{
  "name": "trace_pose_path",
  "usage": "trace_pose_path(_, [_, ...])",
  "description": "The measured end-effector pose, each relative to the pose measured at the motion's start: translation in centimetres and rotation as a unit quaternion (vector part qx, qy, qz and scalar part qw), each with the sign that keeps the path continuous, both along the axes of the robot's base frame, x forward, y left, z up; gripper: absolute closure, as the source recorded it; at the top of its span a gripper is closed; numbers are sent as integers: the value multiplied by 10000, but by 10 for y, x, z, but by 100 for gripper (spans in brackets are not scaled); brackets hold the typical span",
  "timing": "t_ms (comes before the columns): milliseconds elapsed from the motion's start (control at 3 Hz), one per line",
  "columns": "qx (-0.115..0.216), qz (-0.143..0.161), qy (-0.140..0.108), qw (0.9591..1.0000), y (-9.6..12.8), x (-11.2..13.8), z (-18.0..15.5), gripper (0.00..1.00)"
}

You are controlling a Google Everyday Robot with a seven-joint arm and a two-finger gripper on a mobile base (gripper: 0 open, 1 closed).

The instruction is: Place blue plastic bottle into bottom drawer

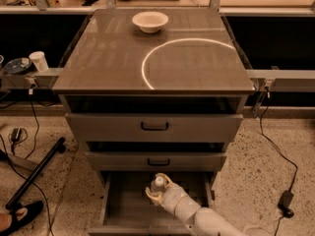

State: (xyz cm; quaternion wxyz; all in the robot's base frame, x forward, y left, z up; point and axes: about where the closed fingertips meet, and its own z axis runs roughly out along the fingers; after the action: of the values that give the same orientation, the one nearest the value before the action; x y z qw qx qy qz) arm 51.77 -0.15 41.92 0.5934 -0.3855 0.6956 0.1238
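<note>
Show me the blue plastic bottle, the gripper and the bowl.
blue plastic bottle (pixel 158 181), camera view, its white cap.
gripper (pixel 158 191), camera view, between fingertips, over bottom drawer (pixel 123 201).
bowl (pixel 150 20), camera view, its inside.
</note>
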Motion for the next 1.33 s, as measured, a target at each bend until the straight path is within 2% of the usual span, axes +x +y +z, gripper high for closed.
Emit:
trace_pose_path(333, [-19, -127, 34, 9999, -5, -6, -24, 100])
trace_pose_path(1333, [-175, -617, -152, 9978, -12, -9, -77, 100])
